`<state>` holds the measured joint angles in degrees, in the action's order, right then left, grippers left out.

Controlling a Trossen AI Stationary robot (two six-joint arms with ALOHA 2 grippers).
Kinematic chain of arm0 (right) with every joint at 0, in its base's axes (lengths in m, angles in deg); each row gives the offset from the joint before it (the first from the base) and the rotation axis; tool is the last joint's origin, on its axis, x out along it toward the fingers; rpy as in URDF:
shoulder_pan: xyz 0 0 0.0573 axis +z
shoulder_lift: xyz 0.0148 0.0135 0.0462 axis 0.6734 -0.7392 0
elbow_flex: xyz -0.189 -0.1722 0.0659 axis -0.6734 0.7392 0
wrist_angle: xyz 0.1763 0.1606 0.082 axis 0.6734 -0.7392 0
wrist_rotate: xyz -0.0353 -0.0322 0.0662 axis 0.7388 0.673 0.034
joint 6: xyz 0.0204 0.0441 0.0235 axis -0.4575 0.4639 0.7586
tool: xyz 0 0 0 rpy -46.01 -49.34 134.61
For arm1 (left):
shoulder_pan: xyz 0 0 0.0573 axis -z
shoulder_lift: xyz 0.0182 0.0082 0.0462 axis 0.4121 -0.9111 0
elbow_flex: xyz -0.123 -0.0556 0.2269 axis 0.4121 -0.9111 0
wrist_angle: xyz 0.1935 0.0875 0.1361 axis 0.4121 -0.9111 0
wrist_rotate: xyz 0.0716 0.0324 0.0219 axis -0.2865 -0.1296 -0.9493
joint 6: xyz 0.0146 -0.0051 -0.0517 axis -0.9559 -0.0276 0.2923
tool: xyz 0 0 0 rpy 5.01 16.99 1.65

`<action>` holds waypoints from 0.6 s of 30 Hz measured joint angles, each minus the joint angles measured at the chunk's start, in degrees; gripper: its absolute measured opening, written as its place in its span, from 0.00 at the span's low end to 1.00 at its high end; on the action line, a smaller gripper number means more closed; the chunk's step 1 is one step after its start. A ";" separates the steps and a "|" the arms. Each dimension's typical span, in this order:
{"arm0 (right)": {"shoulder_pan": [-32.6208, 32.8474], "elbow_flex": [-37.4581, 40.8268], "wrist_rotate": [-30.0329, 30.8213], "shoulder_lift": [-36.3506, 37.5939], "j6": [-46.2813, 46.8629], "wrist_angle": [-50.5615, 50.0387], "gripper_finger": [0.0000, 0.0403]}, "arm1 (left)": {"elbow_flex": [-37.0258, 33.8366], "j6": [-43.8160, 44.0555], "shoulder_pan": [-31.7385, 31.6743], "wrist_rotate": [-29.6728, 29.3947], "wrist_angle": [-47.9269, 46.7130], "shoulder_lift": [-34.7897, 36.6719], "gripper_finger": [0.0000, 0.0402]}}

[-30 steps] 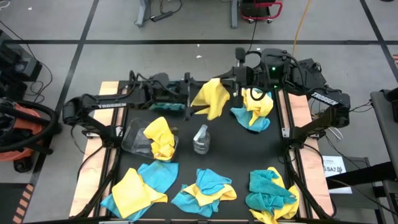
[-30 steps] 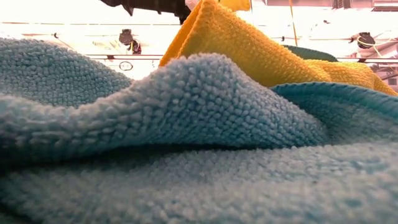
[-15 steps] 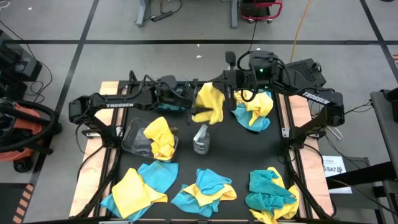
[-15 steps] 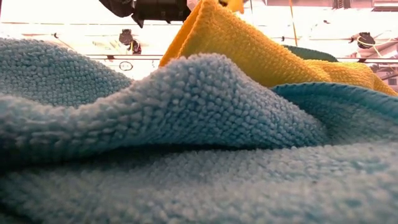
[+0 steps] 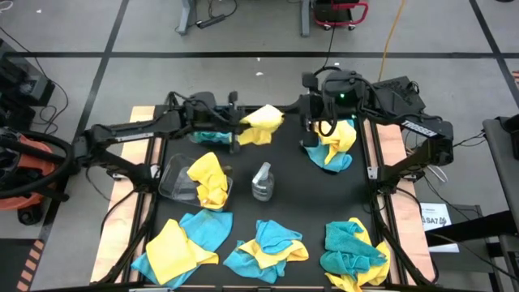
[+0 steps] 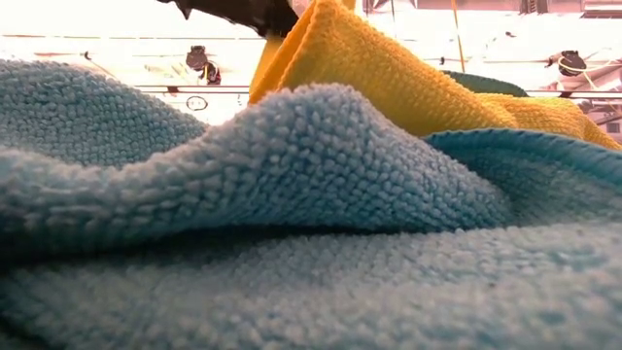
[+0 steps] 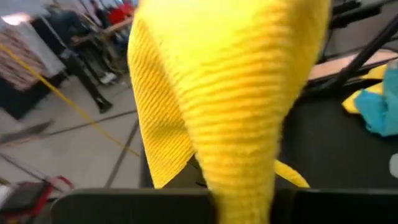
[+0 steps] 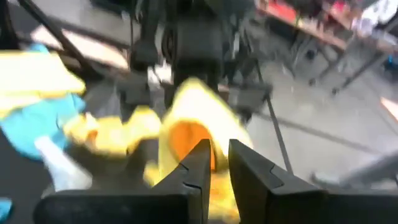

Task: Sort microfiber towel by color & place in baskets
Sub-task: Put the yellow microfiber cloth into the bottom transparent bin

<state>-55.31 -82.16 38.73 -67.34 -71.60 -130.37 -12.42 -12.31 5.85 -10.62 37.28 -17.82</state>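
High view: at upper centre the left hand [image 5: 237,128] is clamped on a yellow towel [image 5: 261,124] lifted off the counter [image 5: 292,182]. Right hand [image 5: 311,123], fingers slightly apart (holding nothing), hovers just right of it, above the yellow-and-teal pile [image 5: 332,146].

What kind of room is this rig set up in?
Likely a workshop or robotics lab: bare concrete floor with dark tape lines, a yellow cable trailing across it, and cluttered workbenches behind.
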 joint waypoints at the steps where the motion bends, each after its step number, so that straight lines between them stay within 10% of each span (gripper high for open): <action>1: -0.02 0.00 0.89 0.11 0.40 -1.99 0.12 | 0.00 -0.38 0.02 -0.93 -0.30 1.28 0.02; 10: -0.03 0.00 3.73 0.21 4.64 -12.93 0.12 | 0.07 -0.09 0.03 -3.15 -7.32 12.95 0.02; 18: 2.75 0.00 7.79 0.19 5.01 -13.33 0.38 | 0.04 4.75 0.65 -7.27 -23.09 18.99 0.02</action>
<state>-52.56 -82.16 46.52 -67.15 -66.59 -143.70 -12.38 -7.56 6.51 -17.89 14.19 1.18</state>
